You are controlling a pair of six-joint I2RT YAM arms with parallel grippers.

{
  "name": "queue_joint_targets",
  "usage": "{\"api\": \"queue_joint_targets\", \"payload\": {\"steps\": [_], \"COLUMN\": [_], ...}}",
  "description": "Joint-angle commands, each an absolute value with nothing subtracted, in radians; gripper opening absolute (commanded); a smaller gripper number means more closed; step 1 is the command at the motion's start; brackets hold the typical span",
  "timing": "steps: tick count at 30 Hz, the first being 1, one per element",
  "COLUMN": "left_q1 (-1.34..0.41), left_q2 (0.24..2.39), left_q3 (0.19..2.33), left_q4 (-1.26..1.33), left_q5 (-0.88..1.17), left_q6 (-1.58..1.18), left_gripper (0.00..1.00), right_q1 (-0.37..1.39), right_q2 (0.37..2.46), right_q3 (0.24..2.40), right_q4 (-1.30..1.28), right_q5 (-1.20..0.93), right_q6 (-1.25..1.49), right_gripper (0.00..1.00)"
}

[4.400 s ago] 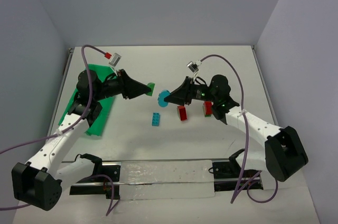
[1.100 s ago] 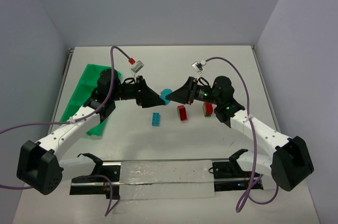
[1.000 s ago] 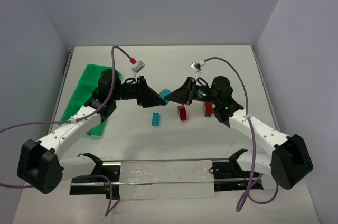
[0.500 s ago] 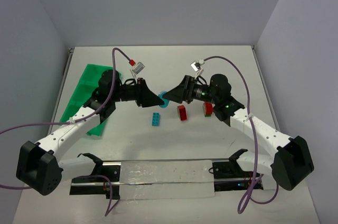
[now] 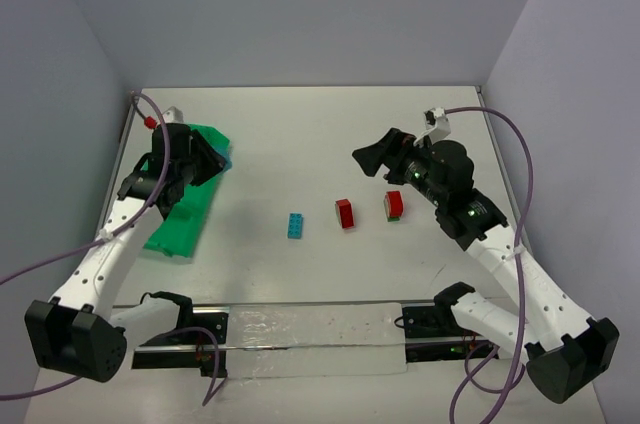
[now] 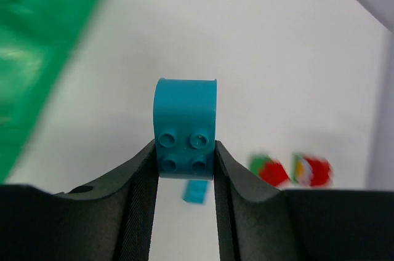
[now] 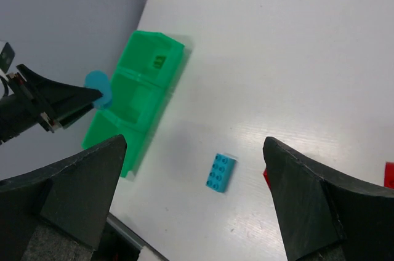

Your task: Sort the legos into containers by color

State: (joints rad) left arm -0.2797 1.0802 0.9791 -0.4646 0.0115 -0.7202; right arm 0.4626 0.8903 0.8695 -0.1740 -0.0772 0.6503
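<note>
Grip, left arm: the left gripper is pinching the teal brick between both fingers. The jaws are pressing against its two sides, and its studs are facing the wrist camera.
Held brick, position: the teal brick is hanging clear of the table, above the far part of the tray. Which compartment is lying under it cannot be told.
Grip, right arm: the right gripper is standing spread wide with nothing between its fingers, and is hovering over the table right of centre.
Spacing of arms: the two grippers are sitting well apart. The left one is working at the table's left side and the right one is pointing toward it.
Tray: the green tray is lying along the left side of the table, its row of square compartments opening upward. A small darker green piece is showing in the far end compartment.
Loose bricks: the blue brick is lying flat near the table's middle, studs up. The red brick is resting near it on the right. The red-and-green brick is sitting further right, beside the right arm. All three are lying on the table, well apart from the tray.
Picture quality: the left wrist view is showing the tray and the distant bricks blurred.
</note>
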Motion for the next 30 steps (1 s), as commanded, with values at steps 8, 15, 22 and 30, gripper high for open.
{"api": "queue_joint_targets", "payload": {"steps": [8,15,22,30], "left_q1": [-0.199,-0.175,-0.175,-0.367], "left_q2": [1.242,1.372,1.430,1.329], "left_q3": [1.064,1.119,1.166,1.107], "left_q4": [-0.715,-0.715,-0.690,-0.587], "left_q5": [-0.655,-0.726,-0.696,-0.500], "left_q6": [-0.908,-0.931,-0.872,-0.647], "left_gripper": [0.01,0.54,0.99,0.95], "right_q1": [0.451,0.453,0.453,0.453], "right_q2": [0.902,0.913,0.922,0.915], "right_q3": [0.805,0.779,0.772,0.751], "right_q4": [-0.195,-0.188,-0.189,-0.186], "right_q5": [-0.069,-0.085,-0.104,-0.091], "right_q6": [0.607,0.593,0.594,0.599], "right_gripper": [1.00,1.00,1.00,1.00]}}
